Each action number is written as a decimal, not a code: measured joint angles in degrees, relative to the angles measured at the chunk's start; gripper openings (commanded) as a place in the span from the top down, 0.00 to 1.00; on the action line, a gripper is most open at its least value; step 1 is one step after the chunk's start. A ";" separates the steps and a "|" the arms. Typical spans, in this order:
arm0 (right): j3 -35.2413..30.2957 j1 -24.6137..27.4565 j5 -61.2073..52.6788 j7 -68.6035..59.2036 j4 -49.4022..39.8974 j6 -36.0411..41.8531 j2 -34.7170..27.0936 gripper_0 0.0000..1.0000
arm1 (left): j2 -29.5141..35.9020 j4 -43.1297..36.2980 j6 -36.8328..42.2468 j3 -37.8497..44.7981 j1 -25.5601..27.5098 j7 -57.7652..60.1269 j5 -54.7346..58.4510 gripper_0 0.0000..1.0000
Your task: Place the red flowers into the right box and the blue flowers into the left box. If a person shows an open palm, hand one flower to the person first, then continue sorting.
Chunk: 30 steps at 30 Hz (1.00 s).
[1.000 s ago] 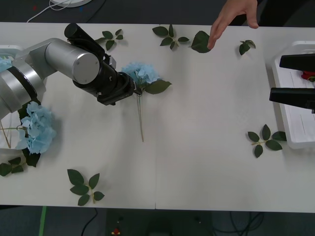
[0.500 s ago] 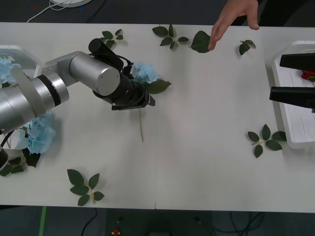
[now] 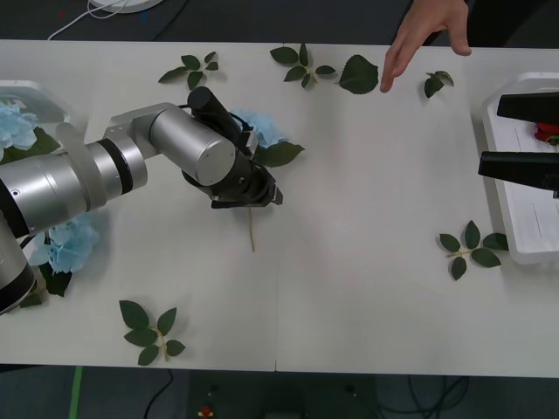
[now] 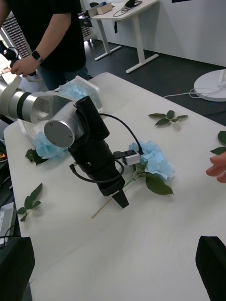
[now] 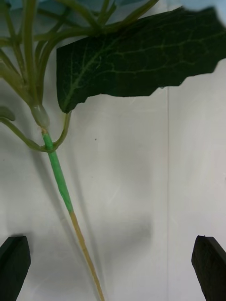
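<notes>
A blue flower (image 3: 260,129) lies on the table's middle left, its thin stem (image 3: 251,229) running toward me. My left gripper (image 3: 249,201) hovers open just above that stem (image 5: 59,175), below the large leaf (image 5: 141,56), holding nothing. More blue flowers (image 3: 17,122) lie in the left box (image 3: 39,90), and another (image 3: 65,244) rests at the table's left edge. My right gripper (image 3: 489,138) is open over the right box (image 3: 524,209), where a bit of red flower (image 3: 548,133) shows.
A person's hand (image 3: 426,30) reaches over the far edge, fingers spread and pointing down. Loose leaf sprigs lie at the far side (image 3: 301,63), near the hand (image 3: 356,74), by the right box (image 3: 472,246) and at the near left (image 3: 150,332).
My left arm has swung right and toward me, from beside the blue flower's head to over its stem. The person's hand has lifted off the far leaf and shifted slightly right.
</notes>
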 measured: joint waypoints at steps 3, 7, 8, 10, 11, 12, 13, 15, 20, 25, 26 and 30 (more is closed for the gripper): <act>0.00 0.00 -0.12 0.00 0.00 -0.16 0.00 0.00 | 0.00 0.38 -0.78 -1.37 -0.73 0.00 0.64 0.00; 0.00 0.00 -0.16 0.00 0.00 -0.22 0.00 0.00 | -0.03 0.83 -1.83 -3.37 -1.80 0.00 1.09 0.00; 0.00 0.00 -0.16 0.00 0.00 -0.25 0.00 0.00 | -0.03 0.85 -2.03 -3.79 -2.04 0.00 1.10 0.00; 0.00 0.00 -0.17 0.00 0.00 -0.29 0.00 0.00 | -0.04 0.88 -2.40 -4.49 -2.39 0.00 1.10 0.00; 0.00 0.00 -0.18 0.00 0.00 -0.30 0.00 0.00 | -0.05 0.90 -2.53 -4.77 -2.54 0.00 1.10 0.00; 0.00 0.00 -0.18 0.00 0.00 -0.30 0.00 0.00 | -0.07 0.92 -2.55 -5.07 -2.70 0.00 1.11 0.00; 0.00 0.00 -0.18 0.00 0.00 -0.31 0.00 0.00 | -0.09 0.94 -2.56 -5.38 -2.87 0.00 1.11 0.00; 0.00 0.00 -0.19 0.00 0.00 -0.32 0.00 0.00 | -0.17 0.99 -2.59 -6.13 -3.29 0.00 1.15 0.00; 0.00 0.00 -0.21 0.00 0.00 -0.43 0.00 0.00 | -0.31 1.78 -2.60 -7.37 -3.91 0.00 1.11 1.00; 0.00 0.00 -0.25 0.00 0.00 -0.47 0.00 0.00 | -0.31 2.96 -2.60 -8.15 -4.16 0.00 0.57 1.00; 0.00 0.00 -0.25 0.00 0.00 -0.47 0.00 0.00 | -0.31 3.16 -2.60 -8.22 -4.17 0.00 0.40 1.00; 0.00 0.00 -0.26 0.00 0.00 -0.47 0.00 0.00 | -0.31 3.57 -2.60 -8.32 -4.18 0.00 0.04 1.00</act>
